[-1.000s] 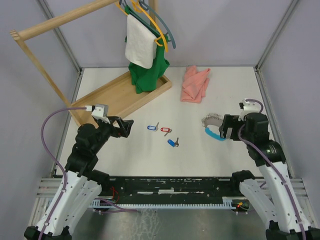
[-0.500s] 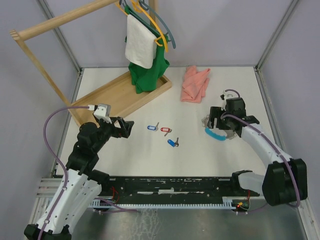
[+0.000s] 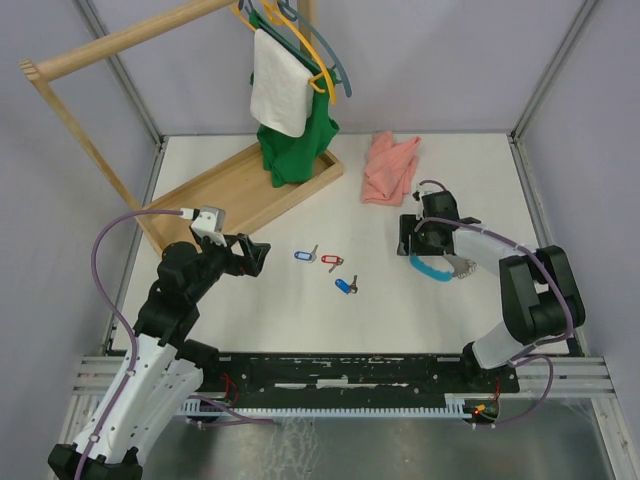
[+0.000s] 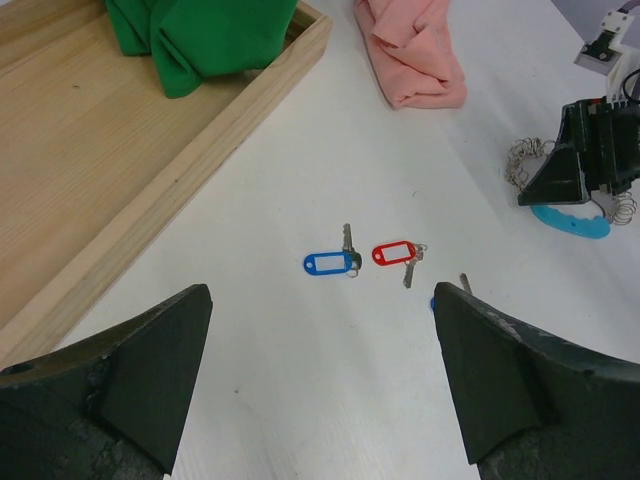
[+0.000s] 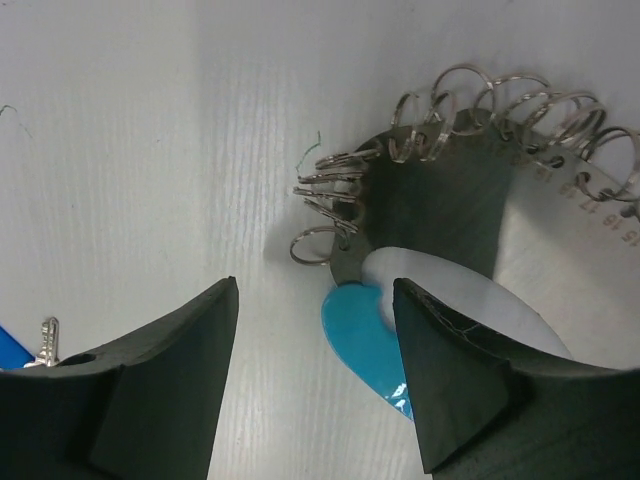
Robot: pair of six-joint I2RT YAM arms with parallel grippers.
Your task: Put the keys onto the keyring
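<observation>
Three keys lie mid-table: a blue-tagged key point(image 3: 303, 256) point(image 4: 331, 262), a red-tagged key point(image 3: 330, 261) point(image 4: 394, 253) and a second blue-tagged key point(image 3: 344, 286), mostly hidden behind a finger in the left wrist view. The keyring point(image 3: 436, 268) point(image 5: 365, 335) lies to their right, its blue section nearest the keys and its silver loops point(image 5: 330, 200) fanned around it. My right gripper point(image 3: 412, 238) point(image 5: 315, 340) is low over it, open, with the blue tip between the fingers, close to the right one. Left of the keys my left gripper point(image 3: 255, 256) point(image 4: 320, 400) hangs wide open, holding nothing.
A pink cloth point(image 3: 390, 168) lies behind the keyring. At the back left stands a wooden rack base point(image 3: 210, 195) with a green garment point(image 3: 290, 150) and a white towel on hangers. Frame posts mark the table corners.
My right arm has swung in from the right and reached over the keyring, its jaws narrowing somewhat. The left arm has barely shifted. Keys and keyring lie where they were.
</observation>
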